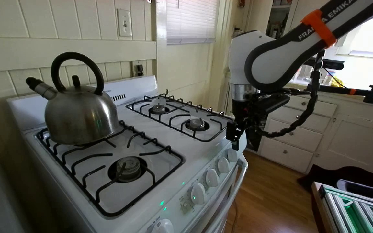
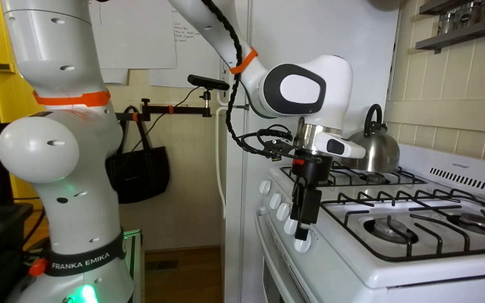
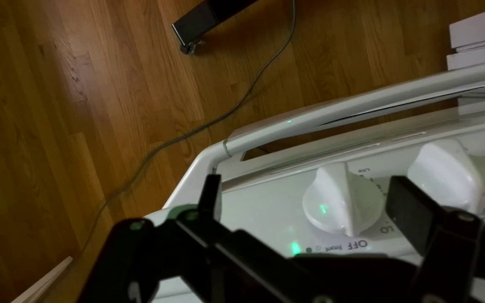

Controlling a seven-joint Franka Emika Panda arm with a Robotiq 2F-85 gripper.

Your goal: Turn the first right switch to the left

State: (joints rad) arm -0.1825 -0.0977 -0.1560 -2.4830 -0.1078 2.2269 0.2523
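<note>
The right-end knob (image 3: 343,202) looks like smooth white plastic with a little shine. The stove (image 1: 194,152) is smooth, white and glossy. Its bars (image 2: 439,245) look like dull black metal. The kettle (image 1: 81,116) is shiny metal, and its black handle (image 1: 73,55) looks like plastic. The floor (image 3: 99,105) is smooth wood with a soft gleam. The hand (image 3: 310,200) is matt black. The bag (image 2: 141,174) looks like cloth.

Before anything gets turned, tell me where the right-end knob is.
In the wrist view, the right-end knob appears right of centre, between the fingers of the open gripper, with the next knob at its right and the oven handle above.
</note>
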